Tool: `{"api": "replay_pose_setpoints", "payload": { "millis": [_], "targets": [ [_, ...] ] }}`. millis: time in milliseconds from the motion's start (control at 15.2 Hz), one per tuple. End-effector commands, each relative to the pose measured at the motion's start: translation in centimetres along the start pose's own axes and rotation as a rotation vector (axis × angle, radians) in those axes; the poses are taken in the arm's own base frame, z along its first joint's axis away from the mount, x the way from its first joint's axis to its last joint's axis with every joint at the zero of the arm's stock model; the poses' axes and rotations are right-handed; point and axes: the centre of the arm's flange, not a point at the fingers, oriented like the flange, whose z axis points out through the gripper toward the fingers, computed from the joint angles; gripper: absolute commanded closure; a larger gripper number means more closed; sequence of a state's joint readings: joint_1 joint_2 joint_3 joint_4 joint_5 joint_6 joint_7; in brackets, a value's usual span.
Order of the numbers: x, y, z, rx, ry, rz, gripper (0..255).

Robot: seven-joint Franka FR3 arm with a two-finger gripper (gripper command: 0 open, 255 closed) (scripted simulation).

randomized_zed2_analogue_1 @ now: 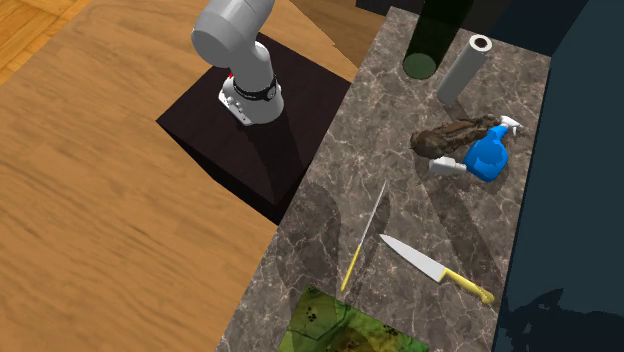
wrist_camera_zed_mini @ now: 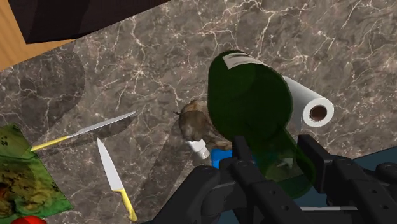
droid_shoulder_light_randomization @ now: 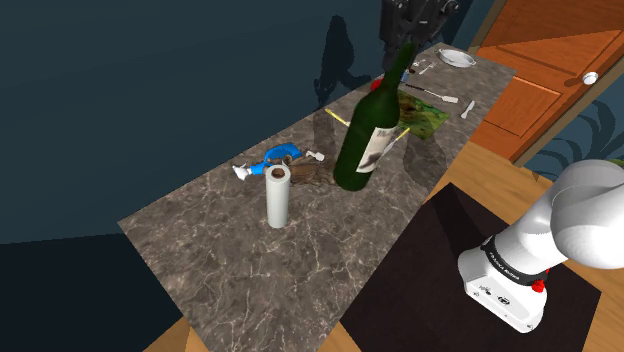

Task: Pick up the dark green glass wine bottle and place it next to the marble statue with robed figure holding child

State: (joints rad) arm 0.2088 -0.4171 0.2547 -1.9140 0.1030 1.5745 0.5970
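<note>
Black gripper [wrist_camera_zed_mini: 278, 156] pinches the neck of the glossy dark green glass bottle [droid_shoulder_light_randomization: 368, 135], which tilts over the counter. On veined grey stone [droid_shoulder_light_randomization: 230, 260], the shoulder view's left to right: white paper roll [droid_shoulder_light_randomization: 278, 195], lumpy brown statue [droid_shoulder_light_randomization: 305, 172], bottle. Wood floor [randomized_zed2_analogue_1: 100, 200], blue wall [droid_shoulder_light_randomization: 120, 100].

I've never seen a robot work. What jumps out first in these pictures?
The big dark green glass wine bottle, hanging tilted above the grey marbled counter, its neck clasped in the black gripper. Next, the white paper towel roll standing upright near it, and a yellow-handled kitchen knife lying further along.
</note>
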Motion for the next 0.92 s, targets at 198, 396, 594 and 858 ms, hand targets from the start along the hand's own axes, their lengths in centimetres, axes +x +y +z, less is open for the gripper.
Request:
{"api": "replay_pose_setpoints", "payload": {
  "millis": [198, 396, 594, 858],
  "targets": [
    [-0.7, -5.8, 2.7, 0.001, 0.0, 0.001, 255],
    [-0.8, -5.8, 4.3, 0.001, 0.0, 0.001, 255],
    [-0.9, -5.7, 5.9, 0.001, 0.0, 0.001, 255],
    [-1.0, -5.7, 8.0, 0.001, 0.0, 0.001, 255]
  ]
}}
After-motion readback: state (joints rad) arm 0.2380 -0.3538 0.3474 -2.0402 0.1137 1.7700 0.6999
